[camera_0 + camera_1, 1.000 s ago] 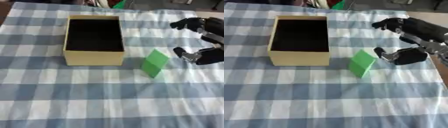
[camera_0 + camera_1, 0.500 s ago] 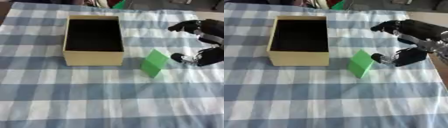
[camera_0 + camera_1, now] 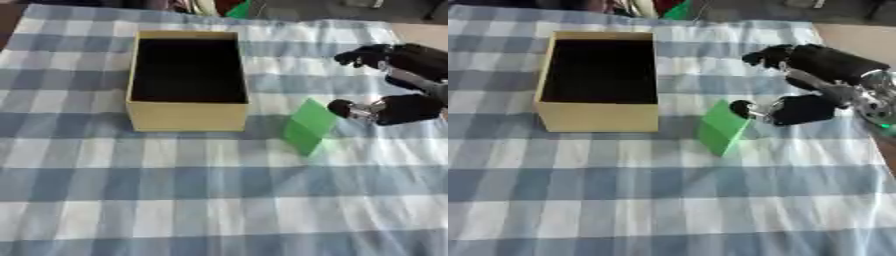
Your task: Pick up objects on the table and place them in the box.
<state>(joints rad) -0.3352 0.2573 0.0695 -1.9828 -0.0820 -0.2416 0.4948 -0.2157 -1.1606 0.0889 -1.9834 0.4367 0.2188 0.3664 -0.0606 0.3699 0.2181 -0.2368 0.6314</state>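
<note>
We see a blue-and-white checked tablecloth [image 3: 175, 200] covering the table, with an open tan cardboard box [image 3: 187, 116] standing left of centre, its inside dark and, as far as we can make out, holding nothing. Just to the right of the box, and slightly nearer to us, a bright green block [image 3: 308, 126] stands tilted on the cloth, apart from the box wall. Our black right hand [image 3: 802, 107] comes in from the right side and sits beside the block's right face. Its thumb tip [image 3: 741, 107] reaches to the block's upper right edge and hovers above it, not touching, while the curled fingers [image 3: 767, 55] are raised farther back, well apart from the thumb, so the hand is spread wide and holds nothing. At the far edge, beyond the cloth, a small green shape [image 3: 238, 10] shows. Our left hand appears in neither view.
</note>
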